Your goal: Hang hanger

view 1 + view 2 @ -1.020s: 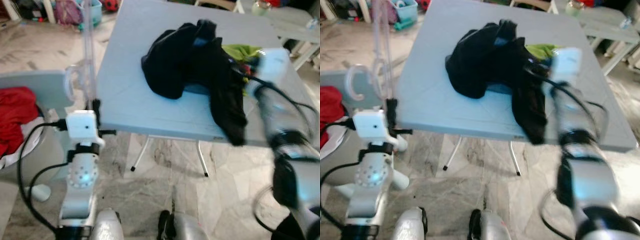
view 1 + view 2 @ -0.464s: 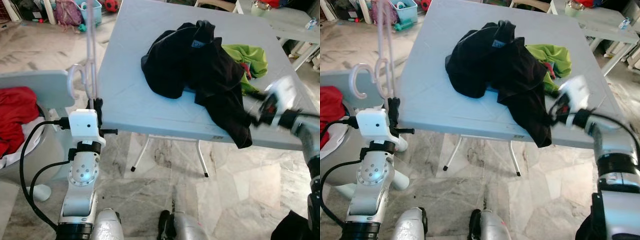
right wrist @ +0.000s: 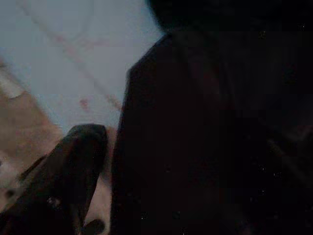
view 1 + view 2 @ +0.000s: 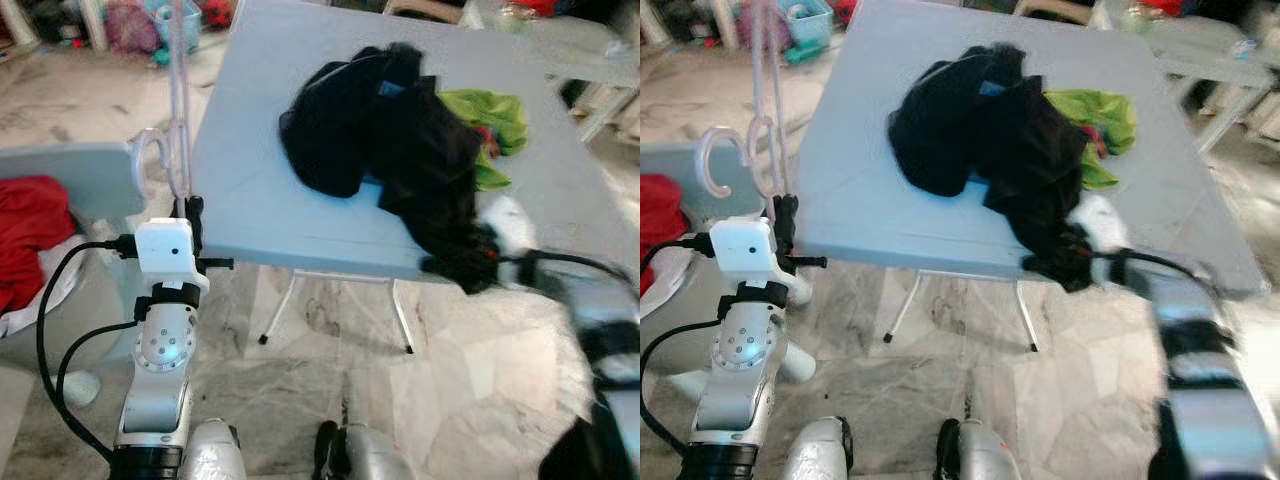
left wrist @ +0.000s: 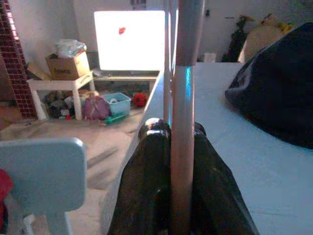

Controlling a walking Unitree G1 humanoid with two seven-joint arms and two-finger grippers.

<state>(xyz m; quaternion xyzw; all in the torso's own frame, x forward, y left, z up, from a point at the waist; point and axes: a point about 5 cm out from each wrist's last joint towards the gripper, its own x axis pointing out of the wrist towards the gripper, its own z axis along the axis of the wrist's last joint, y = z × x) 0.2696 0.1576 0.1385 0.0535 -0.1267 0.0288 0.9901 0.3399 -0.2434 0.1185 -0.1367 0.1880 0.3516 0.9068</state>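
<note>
The right gripper (image 4: 455,268) was motion-blurred against the black garment (image 4: 400,150), its fingers indistinguishable; the hanger (image 4: 178,100) ran off-frame.

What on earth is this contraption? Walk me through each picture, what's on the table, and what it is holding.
This is a walking humanoid robot with two silver arms, each ending in black two-fingered jaws. The two wide pictures come from cameras in its head, looking down. The other two come from cameras on its wrists.

On the grey table lies a black garment heaped over a green one; part of the black one hangs over the near edge.

The left gripper is shut on a pale pink hanger, held upright beside the table. The right gripper, blurred by motion, is at the hanging black cloth; whether it grips is unclear. A chair with red cloth stands on the robot's left.
</note>
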